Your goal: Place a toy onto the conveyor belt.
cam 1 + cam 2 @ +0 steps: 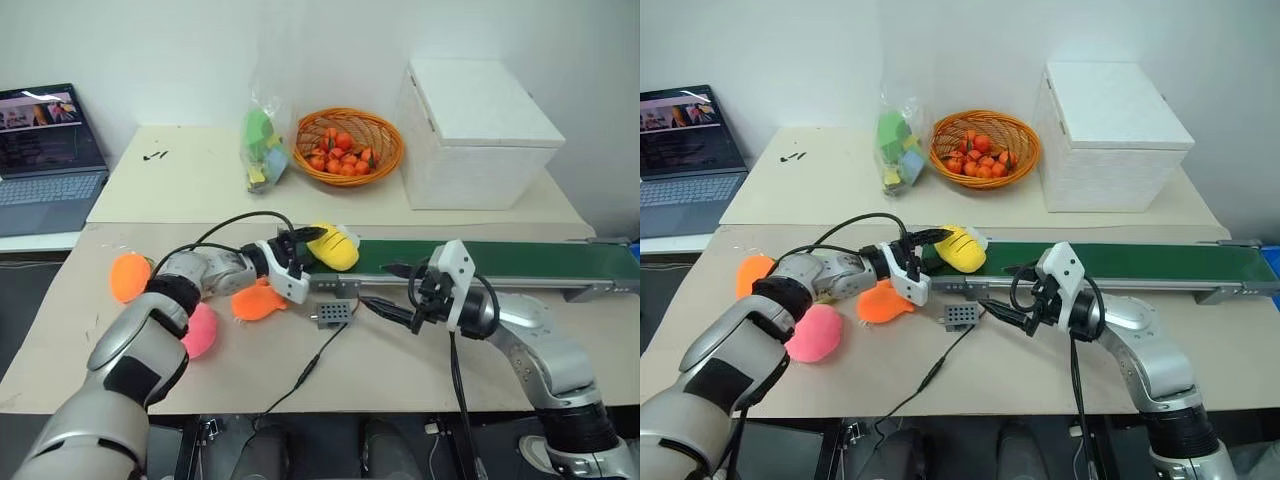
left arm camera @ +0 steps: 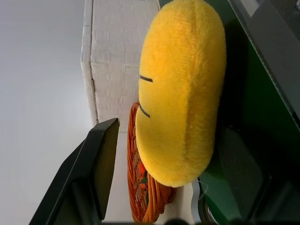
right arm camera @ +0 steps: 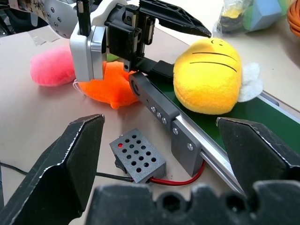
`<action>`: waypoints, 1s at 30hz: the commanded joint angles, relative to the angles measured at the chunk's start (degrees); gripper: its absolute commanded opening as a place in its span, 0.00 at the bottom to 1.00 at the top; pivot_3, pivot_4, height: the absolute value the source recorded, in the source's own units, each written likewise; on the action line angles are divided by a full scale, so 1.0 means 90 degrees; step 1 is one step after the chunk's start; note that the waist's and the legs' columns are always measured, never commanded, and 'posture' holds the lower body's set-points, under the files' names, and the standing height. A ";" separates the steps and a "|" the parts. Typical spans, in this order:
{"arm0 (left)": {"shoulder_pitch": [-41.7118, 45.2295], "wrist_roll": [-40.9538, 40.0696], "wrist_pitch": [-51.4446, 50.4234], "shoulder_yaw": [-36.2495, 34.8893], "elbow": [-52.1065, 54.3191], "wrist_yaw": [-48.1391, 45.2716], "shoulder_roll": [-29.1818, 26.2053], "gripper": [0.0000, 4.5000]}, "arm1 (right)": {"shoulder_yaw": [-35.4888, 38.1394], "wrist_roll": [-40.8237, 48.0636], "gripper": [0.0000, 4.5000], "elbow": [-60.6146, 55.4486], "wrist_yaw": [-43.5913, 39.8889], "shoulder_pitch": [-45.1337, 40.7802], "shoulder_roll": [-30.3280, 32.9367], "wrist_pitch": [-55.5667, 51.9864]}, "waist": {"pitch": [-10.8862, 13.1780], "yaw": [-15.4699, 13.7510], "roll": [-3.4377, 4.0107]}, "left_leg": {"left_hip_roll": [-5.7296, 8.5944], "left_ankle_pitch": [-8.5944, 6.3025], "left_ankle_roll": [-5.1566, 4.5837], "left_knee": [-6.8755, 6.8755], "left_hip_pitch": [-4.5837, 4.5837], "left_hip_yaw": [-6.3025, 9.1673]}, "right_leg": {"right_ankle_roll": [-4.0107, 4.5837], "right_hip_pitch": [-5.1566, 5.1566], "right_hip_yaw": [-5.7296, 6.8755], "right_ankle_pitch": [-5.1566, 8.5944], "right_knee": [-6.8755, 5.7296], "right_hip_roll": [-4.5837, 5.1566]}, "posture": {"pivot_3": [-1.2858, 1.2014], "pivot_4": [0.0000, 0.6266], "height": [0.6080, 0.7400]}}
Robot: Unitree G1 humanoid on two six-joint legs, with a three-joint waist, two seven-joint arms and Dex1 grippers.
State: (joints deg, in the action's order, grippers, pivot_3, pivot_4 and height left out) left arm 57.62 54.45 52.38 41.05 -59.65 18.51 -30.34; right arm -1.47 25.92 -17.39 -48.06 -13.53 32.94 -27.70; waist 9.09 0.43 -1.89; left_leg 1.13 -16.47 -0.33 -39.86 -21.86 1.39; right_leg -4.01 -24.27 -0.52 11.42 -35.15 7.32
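The yellow oval toy (image 1: 335, 247) lies on the left end of the dark green conveyor belt (image 1: 520, 262), also seen in the right wrist view as the toy (image 3: 211, 77) resting on the belt (image 3: 257, 111). My left gripper (image 1: 308, 248) is open around it, one black finger above the toy and the other low beside the belt's end; there is a visible gap between the fingers (image 2: 101, 164) and the plush. My right gripper (image 1: 390, 290) hovers open in front of the belt, a little right of the toy, holding nothing.
An orange fish plush (image 1: 258, 300), a pink plush (image 1: 200, 330) and an orange round plush (image 1: 130, 277) lie left of the belt. A small grey perforated box (image 1: 333, 313) with a cable sits before it. Behind stand a fruit basket (image 1: 348, 147), a white box (image 1: 475, 130), a toy bag (image 1: 263, 145) and a laptop (image 1: 45, 150).
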 commanded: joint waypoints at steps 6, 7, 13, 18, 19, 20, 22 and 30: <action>-0.0352 -0.0410 0.0249 -0.0356 0.0519 -0.0467 -0.0671 0.75 | 0.0073 0.0051 1.00 -0.0042 -0.0201 -0.0164 0.0019 0.0207 | 0.0000 0.0065 0.0000 | -0.0001 0.0000 0.0000 0.0001 -0.0002 -0.0001 | 0.0000 -0.0007 -0.0003 0.0000 -0.0004 0.0000 | 0.52 0.24 0.90; -0.0397 -0.0473 0.0269 -0.0418 0.0597 -0.0552 -0.0775 0.75 | 0.0085 0.0055 1.00 -0.0057 -0.0219 -0.0160 0.0032 0.0207 | 0.0000 0.0065 0.0000 | -0.0002 0.0000 0.0000 0.0001 -0.0002 -0.0001 | 0.0000 -0.0008 -0.0003 0.0000 -0.0005 0.0000 | 0.52 0.24 0.90; -0.0735 -0.0968 0.0351 -0.0891 0.1044 -0.1037 -0.1270 0.75 | 0.0453 0.0274 1.00 -0.0173 -0.0305 0.0014 -0.0051 0.0478 | 0.0000 0.0032 0.0001 | -0.0001 0.0000 0.0000 -0.0001 -0.0006 0.0000 | 0.0000 -0.0010 -0.0002 0.0000 -0.0005 0.0000 | 0.52 0.24 0.90; -0.0966 -0.1535 0.0238 -0.1379 0.1200 -0.1465 -0.1364 0.75 | 0.0867 0.0827 1.00 -0.0450 -0.0506 0.0411 -0.0268 0.0793 | 0.0000 -0.0020 0.0001 | 0.0000 0.0000 0.0001 -0.0002 -0.0017 0.0007 | 0.0000 -0.0011 0.0006 0.0000 -0.0002 0.0000 | 0.52 0.24 0.90; -0.1029 -0.1730 0.0249 -0.1485 0.1241 -0.1619 -0.1356 0.75 | 0.0920 0.0946 1.00 -0.0523 -0.0514 0.0474 -0.0294 0.0782 | 0.0000 -0.0016 0.0001 | -0.0001 0.0000 0.0000 -0.0003 -0.0016 0.0007 | 0.0000 -0.0011 0.0006 0.0000 -0.0002 0.0000 | 0.52 0.24 0.90; -0.1107 -0.2017 0.0232 -0.1620 0.1264 -0.1820 -0.1320 0.75 | 0.0966 0.1031 1.00 -0.0583 -0.0523 0.0536 -0.0328 0.0803 | 0.0000 -0.0007 0.0001 | 0.0000 0.0000 0.0000 -0.0004 -0.0016 0.0006 | 0.0000 -0.0011 0.0005 0.0000 -0.0003 0.0000 | 0.52 0.24 0.90; -0.1250 -0.2565 0.0135 -0.1860 0.1289 -0.2263 -0.1231 0.75 | 0.1001 0.1087 1.00 -0.0639 -0.0506 0.0627 -0.0361 0.0864 | -0.0001 0.0013 0.0002 | -0.0002 0.0000 0.0000 -0.0004 -0.0012 0.0006 | 0.0000 -0.0010 0.0004 0.0000 -0.0006 0.0000 | 0.52 0.24 0.90; -0.2336 -0.5780 -0.1296 -0.3162 0.2445 -0.4505 -0.0714 0.75 | 0.0955 0.1141 1.00 -0.0676 -0.0429 0.0851 -0.0455 0.0999 | -0.0002 0.0065 0.0004 | -0.0003 0.0000 0.0000 -0.0005 -0.0001 0.0006 | 0.0000 -0.0011 -0.0006 0.0000 -0.0020 0.0000 | 0.52 0.24 0.90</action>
State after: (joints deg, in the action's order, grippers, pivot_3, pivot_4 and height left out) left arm 37.59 10.70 45.42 16.85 -42.98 -18.43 -37.25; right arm 5.87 35.05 -21.45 -52.16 -5.75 28.87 -20.31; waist 9.08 1.01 -1.85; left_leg 1.10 -16.47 -0.33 -39.91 -21.86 1.45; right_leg -4.00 -24.37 -0.59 11.42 -35.33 7.33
